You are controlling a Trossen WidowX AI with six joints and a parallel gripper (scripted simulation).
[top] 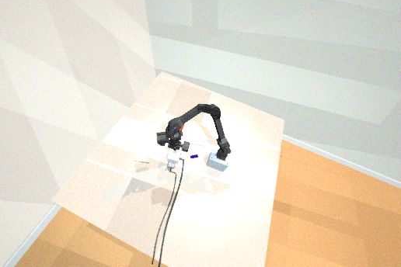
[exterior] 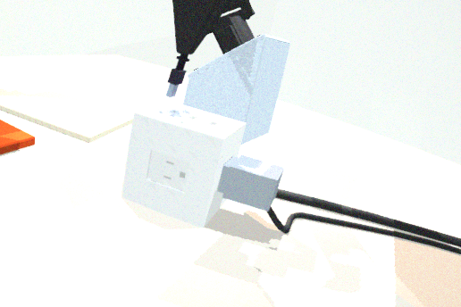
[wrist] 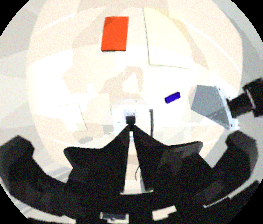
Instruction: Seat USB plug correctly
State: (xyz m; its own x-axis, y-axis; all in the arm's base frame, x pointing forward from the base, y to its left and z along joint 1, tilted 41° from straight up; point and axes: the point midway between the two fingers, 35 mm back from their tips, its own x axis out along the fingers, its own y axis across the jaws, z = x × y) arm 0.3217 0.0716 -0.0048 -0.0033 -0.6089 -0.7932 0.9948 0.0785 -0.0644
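The white power cube (top: pixel 173 156) (exterior: pixel 179 148) (wrist: pixel 118 113) stands upright on the table, with small socket openings in its top and an outlet on the face seen in the exterior view. My gripper (exterior: pixel 182 54) (wrist: pixel 131 127) is shut on the black cable end of the USB plug (exterior: pixel 177 77) (wrist: pixel 130 119). The plug's metal tip points down, slightly tilted, and is out of the socket, a small gap above the cube's top near its far left part in the exterior view. Which way round the plug is turned cannot be told. In the top view the plug is hidden.
A grey adapter (top: pixel 171 164) (exterior: pixel 250 186) sits in the cube's side, with black cables trailing off. A light blue block (top: pixel 217 162) (exterior: pixel 219 87) (wrist: pixel 209 102) stands at the arm's base. A blue bar (top: pixel 194 156) (wrist: pixel 172 97), an orange block (exterior: pixel 13 136) (wrist: pixel 115 34) and a cream board (exterior: pixel 67 117) (wrist: pixel 167 45) lie around.
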